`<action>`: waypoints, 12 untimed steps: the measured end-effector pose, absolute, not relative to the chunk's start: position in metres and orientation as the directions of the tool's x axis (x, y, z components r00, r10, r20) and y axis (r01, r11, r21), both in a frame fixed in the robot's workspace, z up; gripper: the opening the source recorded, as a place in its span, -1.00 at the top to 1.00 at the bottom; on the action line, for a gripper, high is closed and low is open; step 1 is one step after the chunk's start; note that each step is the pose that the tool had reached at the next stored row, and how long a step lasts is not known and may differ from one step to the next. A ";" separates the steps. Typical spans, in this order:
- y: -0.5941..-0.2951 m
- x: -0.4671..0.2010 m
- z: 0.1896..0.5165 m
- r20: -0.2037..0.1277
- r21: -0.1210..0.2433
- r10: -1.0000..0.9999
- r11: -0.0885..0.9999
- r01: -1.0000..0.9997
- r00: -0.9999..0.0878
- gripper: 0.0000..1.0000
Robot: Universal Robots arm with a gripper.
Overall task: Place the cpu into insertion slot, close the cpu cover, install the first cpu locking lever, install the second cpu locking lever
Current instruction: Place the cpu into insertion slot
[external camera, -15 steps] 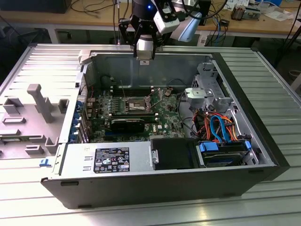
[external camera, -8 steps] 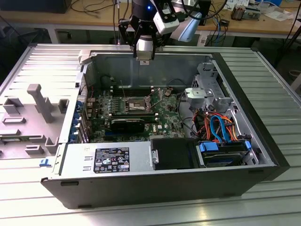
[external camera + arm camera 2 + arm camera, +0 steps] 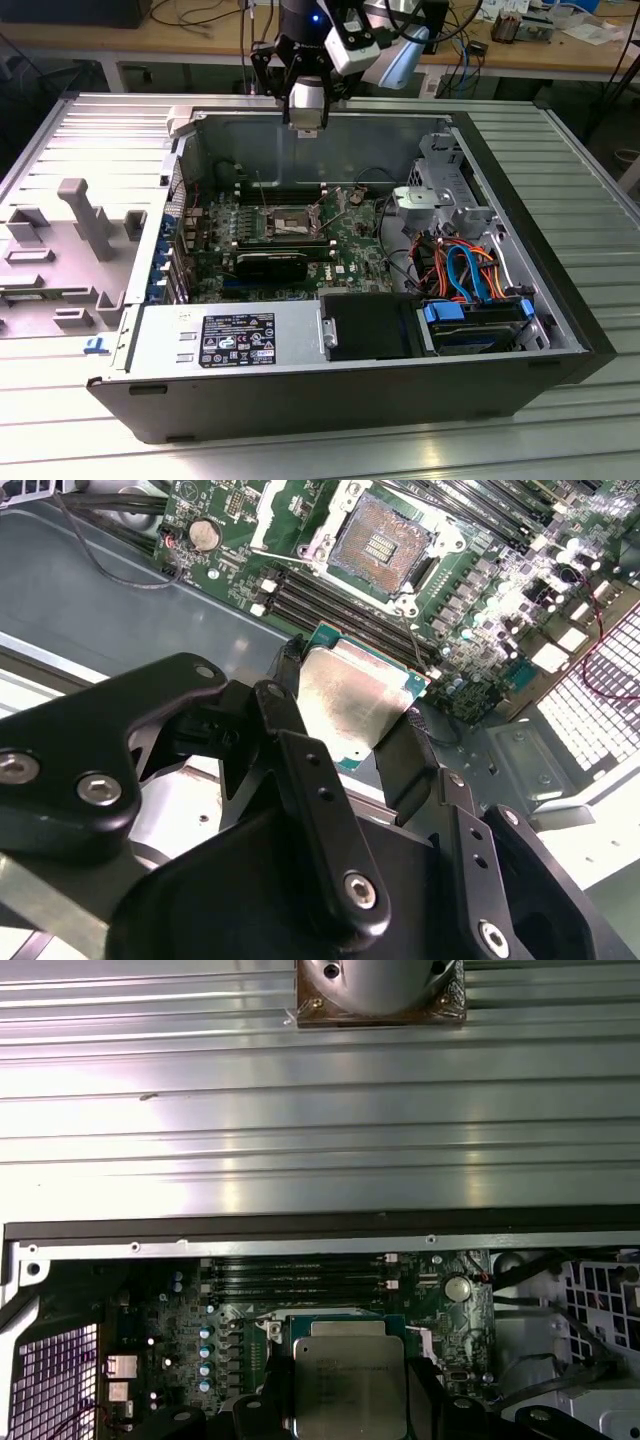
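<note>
- Jaws clamped on the cpu [image 3: 358, 695]: gripper [image 3: 350, 712] fingers [image 3: 405, 765] pinch two opposite edges, with the metal top facing the wrist cameras.
- Chip is slightly rectangular (a bit longer than it is wide between the fingers). It sits flat in the grip, roughly parallel to the motherboard [image 3: 350, 250] by my read.
- Insertion slot [image 3: 380, 545] has its dark centre exposed and no chip in it. It is well apart from the cpu, with no contact.
- Exterior view: gripper hangs above the far wall of the open computer case [image 3: 380, 140], and the slot lies at about 6 o'clock from it, lower down.
- Judgement: placement not yet done.
</note>
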State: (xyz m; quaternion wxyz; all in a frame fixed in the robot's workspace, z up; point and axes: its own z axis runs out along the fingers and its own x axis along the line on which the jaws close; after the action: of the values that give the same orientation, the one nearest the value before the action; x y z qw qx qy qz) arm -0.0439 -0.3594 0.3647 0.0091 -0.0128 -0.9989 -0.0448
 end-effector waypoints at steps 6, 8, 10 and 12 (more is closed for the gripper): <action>-0.360 -0.044 0.364 0.019 0.089 0.025 0.996 0.026 -1.000 -0.09; -0.360 -0.045 0.364 0.019 0.089 0.025 0.996 0.026 -1.000 -0.09; -0.360 -0.045 0.364 0.019 0.089 0.025 0.996 0.026 -1.000 -0.09; -0.360 -0.045 0.363 0.019 0.089 0.025 0.996 0.026 -1.000 -0.09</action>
State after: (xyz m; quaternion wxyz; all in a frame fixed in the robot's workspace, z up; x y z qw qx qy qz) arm -0.0448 -0.3603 0.3631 0.0091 -0.0128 -0.9989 -0.0448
